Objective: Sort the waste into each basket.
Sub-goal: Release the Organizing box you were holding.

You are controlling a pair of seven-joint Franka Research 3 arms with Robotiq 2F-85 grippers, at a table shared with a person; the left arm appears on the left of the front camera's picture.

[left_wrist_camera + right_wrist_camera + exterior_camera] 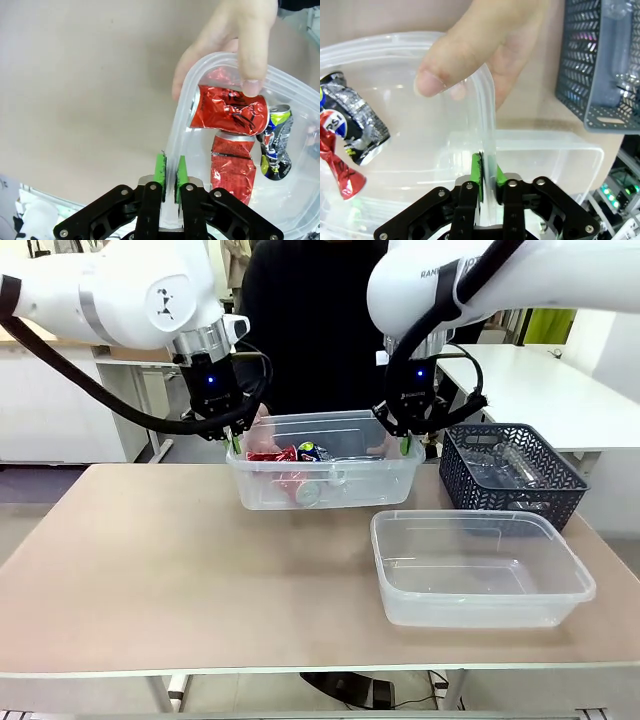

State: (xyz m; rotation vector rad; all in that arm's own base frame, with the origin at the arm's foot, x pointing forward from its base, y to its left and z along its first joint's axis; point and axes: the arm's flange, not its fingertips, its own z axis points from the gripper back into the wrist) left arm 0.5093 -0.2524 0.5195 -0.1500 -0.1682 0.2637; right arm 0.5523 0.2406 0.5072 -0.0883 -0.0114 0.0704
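Two pincers [233,436] [405,440] clamp tub [325,485]; three cans [227,110] inside.

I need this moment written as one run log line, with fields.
left gripper: shut on tub wall | right gripper: shut on opposite wall | person's hand: on rim | contents: crushed cans

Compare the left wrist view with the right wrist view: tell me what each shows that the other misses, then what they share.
Only the left wrist view shows the two crushed red cans whole and the left gripper shut on the clear tub's rim.

Only the right wrist view shows the dark grey mesh basket with a clear bottle inside, the empty second clear tub, and the right gripper clamping the opposite rim.

Both show the tub, the crushed Pepsi can, and a person's hand gripping the rim.
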